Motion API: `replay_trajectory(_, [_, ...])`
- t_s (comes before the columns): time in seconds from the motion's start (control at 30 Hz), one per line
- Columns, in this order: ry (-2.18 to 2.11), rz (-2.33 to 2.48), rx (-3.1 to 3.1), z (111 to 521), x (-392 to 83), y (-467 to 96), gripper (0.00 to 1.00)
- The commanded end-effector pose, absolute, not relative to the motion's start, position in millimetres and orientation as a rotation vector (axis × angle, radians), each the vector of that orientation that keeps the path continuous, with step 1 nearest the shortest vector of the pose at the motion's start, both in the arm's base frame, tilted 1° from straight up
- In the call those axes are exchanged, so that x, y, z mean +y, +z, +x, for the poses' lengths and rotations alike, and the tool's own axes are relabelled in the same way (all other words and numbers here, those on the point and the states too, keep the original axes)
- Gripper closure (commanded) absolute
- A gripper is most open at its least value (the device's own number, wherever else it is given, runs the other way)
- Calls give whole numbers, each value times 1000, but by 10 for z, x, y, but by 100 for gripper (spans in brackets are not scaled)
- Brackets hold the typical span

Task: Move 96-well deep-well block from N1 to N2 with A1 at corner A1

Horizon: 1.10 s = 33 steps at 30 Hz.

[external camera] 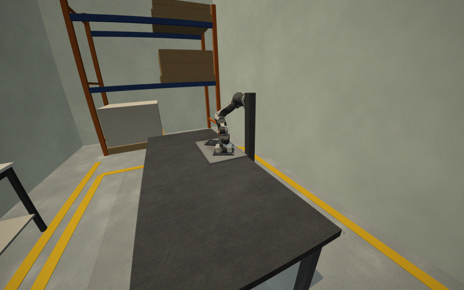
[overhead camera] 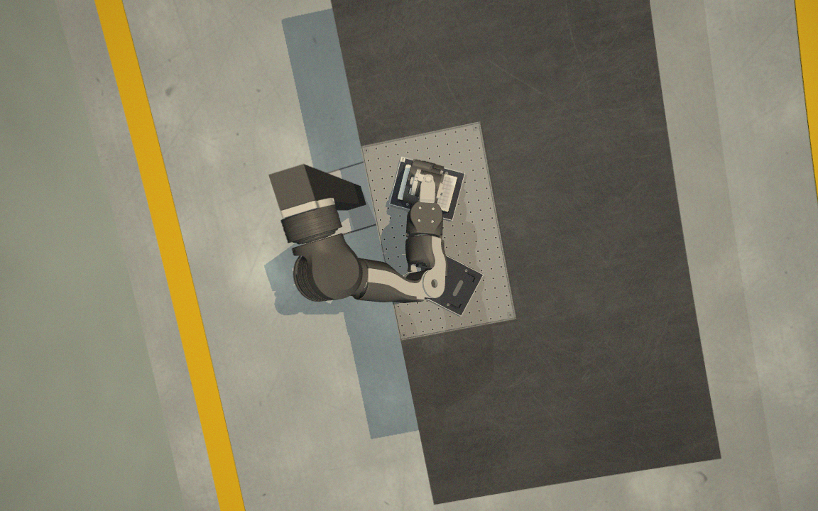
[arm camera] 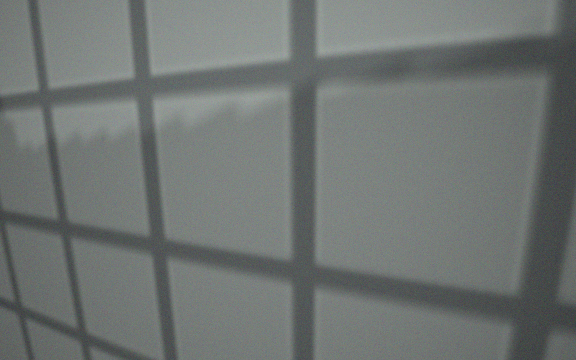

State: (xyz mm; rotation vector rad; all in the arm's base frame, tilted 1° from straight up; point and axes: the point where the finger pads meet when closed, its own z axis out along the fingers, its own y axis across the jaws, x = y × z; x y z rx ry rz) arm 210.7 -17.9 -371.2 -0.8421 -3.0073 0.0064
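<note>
The white 96-well deep-well block (overhead camera: pixel 449 186) (external camera: pixel 227 148) is over the upper dark plate nest (overhead camera: pixel 461 175) (external camera: pixel 222 154), the one on the left seen from the arm's base. It sits low on or just above the nest; I cannot tell whether they touch. My gripper (overhead camera: pixel 423 180) (external camera: pixel 222 143) reaches straight down and is shut on the block. The wrist view shows only a blurred close-up of the block's well grid (arm camera: pixel 303 270). The other nest (overhead camera: pixel 470 274) (external camera: pixel 210 143) is empty. The cut-off corner is hidden.
Both nests stand on a grey perforated plate (overhead camera: pixel 485 254) (external camera: pixel 210 164) on the dark table (overhead camera: pixel 558 317) (external camera: pixel 208 216). The arm's dark post (external camera: pixel 249 126) (overhead camera: pixel 310 184) stands at the table edge beside the plate. My elbow (overhead camera: pixel 427 282) overhangs the empty nest.
</note>
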Motion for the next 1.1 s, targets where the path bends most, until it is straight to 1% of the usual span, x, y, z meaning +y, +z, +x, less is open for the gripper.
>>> replay_trajectory(0.0, [1, -838, -3009, 2105, -168, -3702, 100])
replay_trajectory(1.07, [-4, -837, -3009, 2105, -167, -3762, 100])
